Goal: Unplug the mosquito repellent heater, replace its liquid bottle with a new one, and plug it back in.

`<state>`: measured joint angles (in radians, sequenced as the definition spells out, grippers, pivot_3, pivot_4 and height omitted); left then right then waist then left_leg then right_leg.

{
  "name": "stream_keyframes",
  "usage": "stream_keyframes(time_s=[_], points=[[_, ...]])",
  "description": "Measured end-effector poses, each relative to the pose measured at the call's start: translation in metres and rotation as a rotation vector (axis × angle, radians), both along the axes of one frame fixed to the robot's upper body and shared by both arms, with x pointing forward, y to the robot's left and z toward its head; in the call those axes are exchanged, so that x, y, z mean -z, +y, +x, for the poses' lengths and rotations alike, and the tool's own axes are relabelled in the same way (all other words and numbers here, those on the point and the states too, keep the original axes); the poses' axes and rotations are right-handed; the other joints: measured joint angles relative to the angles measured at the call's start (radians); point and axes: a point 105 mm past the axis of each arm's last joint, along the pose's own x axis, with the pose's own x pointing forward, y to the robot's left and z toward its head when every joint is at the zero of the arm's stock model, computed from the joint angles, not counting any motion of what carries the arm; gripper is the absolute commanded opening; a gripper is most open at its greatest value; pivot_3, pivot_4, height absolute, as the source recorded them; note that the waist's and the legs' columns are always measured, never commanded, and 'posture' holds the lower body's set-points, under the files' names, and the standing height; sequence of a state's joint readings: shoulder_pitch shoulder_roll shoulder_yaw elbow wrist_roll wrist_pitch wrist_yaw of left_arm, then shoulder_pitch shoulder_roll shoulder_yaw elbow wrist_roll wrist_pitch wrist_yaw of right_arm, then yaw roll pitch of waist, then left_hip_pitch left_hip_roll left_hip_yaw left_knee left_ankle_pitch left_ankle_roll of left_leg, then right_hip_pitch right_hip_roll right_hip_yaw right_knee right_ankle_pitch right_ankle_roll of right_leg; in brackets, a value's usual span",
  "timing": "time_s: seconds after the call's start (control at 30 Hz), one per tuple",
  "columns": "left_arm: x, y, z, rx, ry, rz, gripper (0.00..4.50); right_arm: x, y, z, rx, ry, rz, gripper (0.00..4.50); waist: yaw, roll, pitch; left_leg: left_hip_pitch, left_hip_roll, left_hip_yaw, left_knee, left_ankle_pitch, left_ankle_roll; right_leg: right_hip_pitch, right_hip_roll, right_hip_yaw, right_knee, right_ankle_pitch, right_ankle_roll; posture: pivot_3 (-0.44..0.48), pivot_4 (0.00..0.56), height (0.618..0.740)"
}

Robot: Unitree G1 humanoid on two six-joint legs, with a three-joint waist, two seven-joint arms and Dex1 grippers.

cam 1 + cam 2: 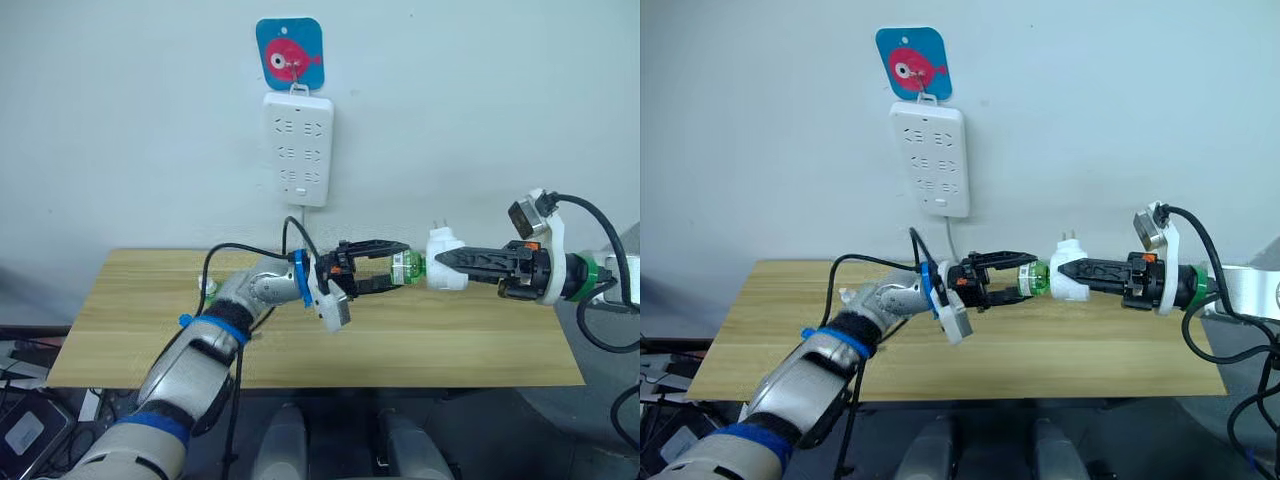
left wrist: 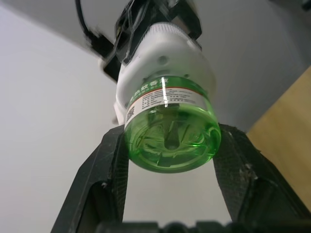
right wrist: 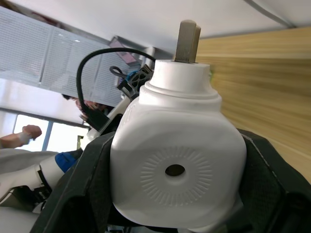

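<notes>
The mosquito repellent heater [image 1: 443, 247], white and rounded, hangs above the table with its two prongs [image 1: 437, 226] pointing up. My right gripper [image 1: 450, 268] is shut on its body, whose vent hole [image 3: 175, 170] faces the right wrist camera. A green liquid bottle [image 1: 404, 267] sticks out of the heater toward my left arm. My left gripper [image 1: 400, 265] comes in from the left. Its two fingers [image 2: 112, 170] press on either side of the liquid bottle [image 2: 170, 136].
A long white power strip [image 1: 298, 148] hangs on the wall under a blue hook plate with a pink fish [image 1: 289, 55], its sockets free. The wooden table [image 1: 450, 350] lies below both arms. A small white and green item [image 1: 208, 287] lies by my left forearm.
</notes>
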<state>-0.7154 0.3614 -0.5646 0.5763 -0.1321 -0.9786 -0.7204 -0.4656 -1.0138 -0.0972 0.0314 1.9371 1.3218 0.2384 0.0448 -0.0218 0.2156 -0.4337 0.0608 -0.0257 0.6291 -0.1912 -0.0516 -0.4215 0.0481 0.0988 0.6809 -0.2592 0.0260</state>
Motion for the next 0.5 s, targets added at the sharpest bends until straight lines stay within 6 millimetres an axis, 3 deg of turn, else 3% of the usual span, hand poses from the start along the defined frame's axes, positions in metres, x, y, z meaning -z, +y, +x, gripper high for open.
stream_keyframes(time_s=[0.1,0.13,0.17,0.3,0.37,0.5], points=[[-0.005,0.003,-0.007,0.154,0.642,0.083,2.2,-0.001,0.003,-0.005,-0.026,-0.019,-0.016,3.04,-0.016,0.001,0.001,0.001,0.002,-0.006,0.0,0.0,0.001,0.0,0.003,-0.004,0.002,-0.003,0.004,0.16,0.203,0.74],[-0.008,0.005,-0.009,0.179,0.741,0.101,2.2,-0.002,0.004,-0.006,-0.036,-0.023,-0.015,3.04,-0.018,0.001,0.0,0.001,0.002,-0.007,0.0,0.001,0.001,0.001,0.003,-0.005,0.003,-0.003,0.004,0.16,0.203,0.74],[-0.01,0.008,-0.012,0.232,0.992,0.14,2.2,-0.003,0.006,-0.009,-0.054,-0.032,-0.018,3.04,-0.021,0.001,0.001,0.001,0.002,-0.009,0.0,0.001,0.002,0.001,0.004,-0.006,0.004,-0.003,0.004,0.16,0.202,0.74],[-0.014,0.018,-0.026,0.393,1.678,0.231,2.2,-0.003,0.016,-0.021,-0.123,-0.051,-0.027,3.04,-0.031,0.002,0.0,0.002,0.001,-0.011,0.001,0.003,0.004,0.001,0.004,-0.009,0.004,-0.004,0.003,0.158,0.198,0.74],[-0.008,0.023,-0.027,0.445,1.928,0.217,2.2,-0.001,0.016,-0.021,-0.122,-0.056,-0.048,3.04,-0.035,0.002,0.001,0.002,0.0,-0.011,0.001,0.003,0.004,0.001,0.004,-0.008,0.004,-0.004,0.003,0.151,0.199,0.74],[-0.004,0.031,-0.028,0.455,2.082,0.217,2.2,0.001,0.015,-0.021,-0.116,-0.047,-0.064,3.04,-0.038,0.002,0.001,0.001,0.0,-0.011,0.0,0.003,0.004,0.001,0.004,-0.008,0.001,-0.004,0.003,0.147,0.198,0.74]])
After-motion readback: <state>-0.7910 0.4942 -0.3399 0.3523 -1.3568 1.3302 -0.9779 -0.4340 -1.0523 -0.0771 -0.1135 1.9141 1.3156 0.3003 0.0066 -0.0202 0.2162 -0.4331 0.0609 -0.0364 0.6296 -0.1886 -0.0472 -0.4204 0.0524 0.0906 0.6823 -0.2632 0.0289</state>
